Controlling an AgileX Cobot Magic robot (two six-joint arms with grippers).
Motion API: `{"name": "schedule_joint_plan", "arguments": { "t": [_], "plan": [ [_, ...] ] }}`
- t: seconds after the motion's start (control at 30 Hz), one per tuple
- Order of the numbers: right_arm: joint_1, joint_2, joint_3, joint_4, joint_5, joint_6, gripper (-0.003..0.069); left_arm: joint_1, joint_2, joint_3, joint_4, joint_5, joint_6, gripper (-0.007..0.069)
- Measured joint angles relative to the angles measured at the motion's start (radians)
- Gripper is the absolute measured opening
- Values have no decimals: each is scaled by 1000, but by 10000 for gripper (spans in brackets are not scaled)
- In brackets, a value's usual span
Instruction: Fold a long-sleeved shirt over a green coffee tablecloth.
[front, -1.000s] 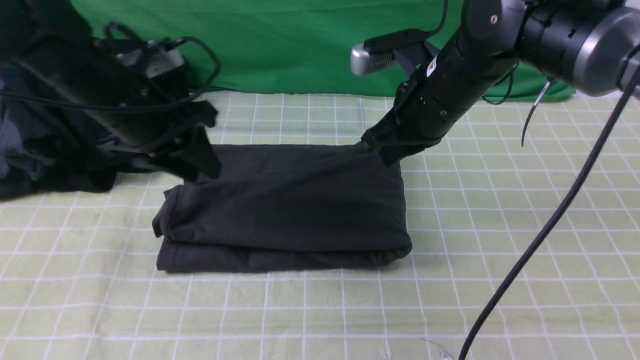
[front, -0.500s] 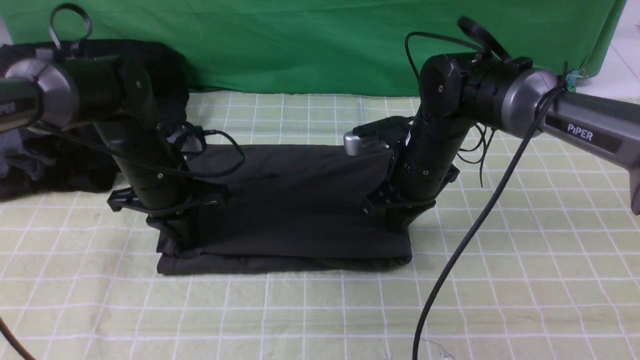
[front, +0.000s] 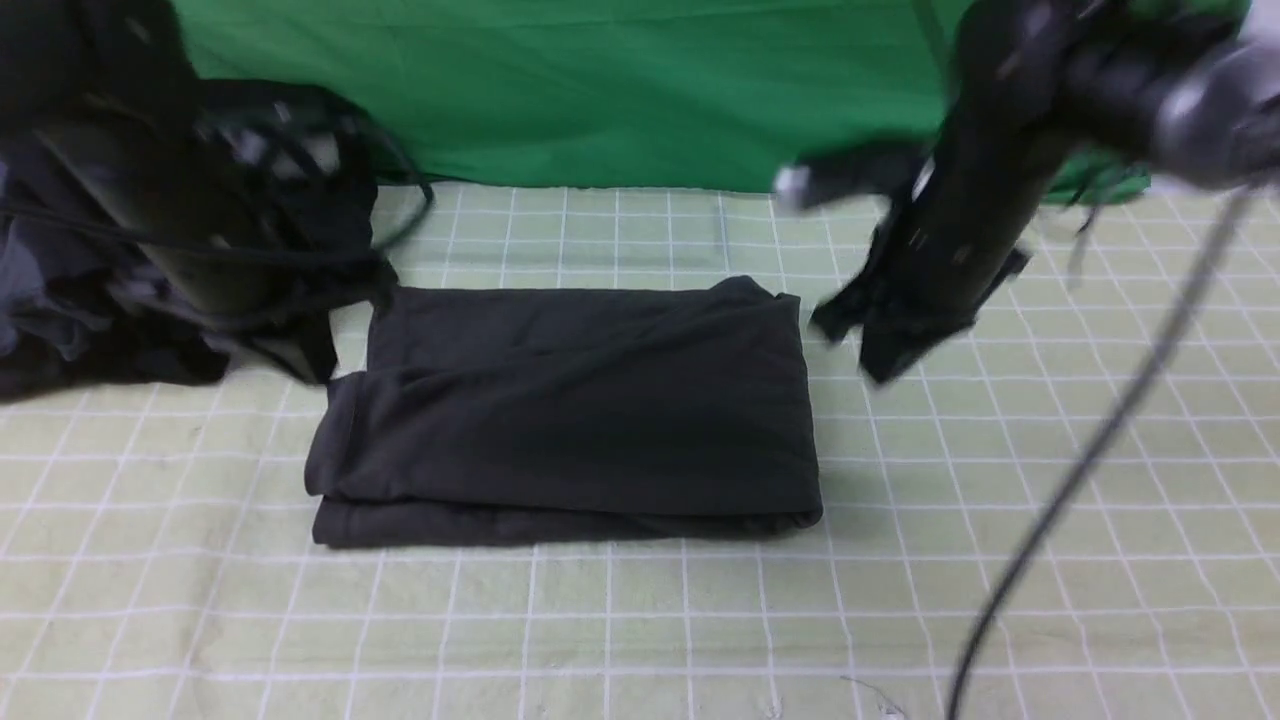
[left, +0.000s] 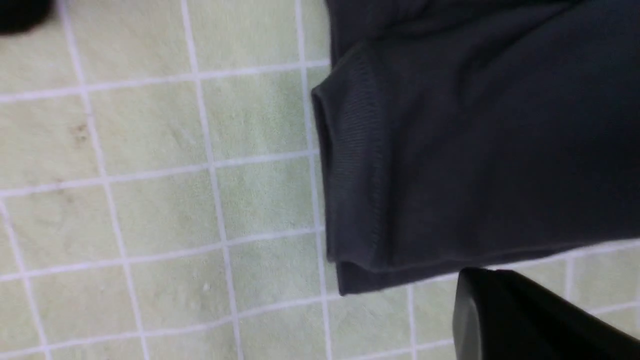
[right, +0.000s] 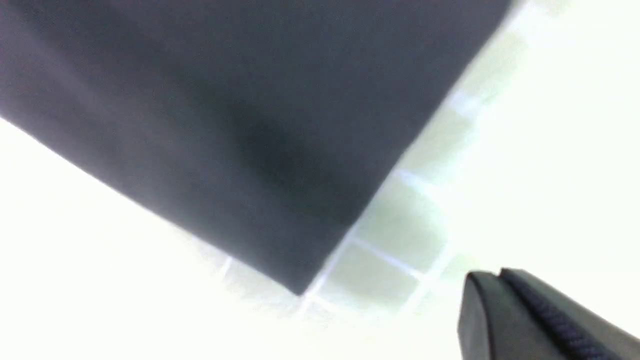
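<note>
Hovering clear of the shirt (front: 565, 400), both grippers are clenched on nothing: the left gripper (front: 300, 355) just off its far left corner, the right gripper (front: 880, 350) off its far right corner. Folded into a rectangle, the shirt lies mid-tablecloth (front: 1000, 560).

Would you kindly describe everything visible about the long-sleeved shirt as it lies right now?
The long-sleeved shirt is a charcoal-grey, soft knit garment, folded into a flat, roughly rectangular stack of layers with gentle creases across the top. A ribbed band shows at its left edge in the left wrist view. No print or label is visible. It rests on the green coffee tablecloth, near the middle. Neither hand touches it; both arms are off to its sides.
</note>
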Motion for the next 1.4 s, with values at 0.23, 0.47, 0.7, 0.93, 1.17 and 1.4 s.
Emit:
{"name": "schedule_joint_plan", "arguments": {
  "t": [0.23, 0.47, 0.7, 0.93, 1.17, 1.4],
  "plan": [
    [-2, -556, 184, -6, -410, 11, 7, 0, -451, 1, -77, -51, 31, -4],
    [-2, -1034, 629, -6, -918, -64, 7, 0, -819, 85, -87, -145, 35, -4],
    [-2, -1475, 1201, -7, -1399, -84, 10, 0, -1220, 466, -87, -246, 36, -4],
    [-2, -1605, 1379, -7, -1537, -86, 55, 0, -1499, 824, -100, -410, 33, -4],
    [-2, -1609, 1383, -8, -1612, -86, 118, 0, -1557, 958, -151, -627, 31, -3],
    [-2, -1609, 1383, -10, -1617, -86, 136, 0, -1557, 960, -155, -656, 31, -3]
  ]
}}
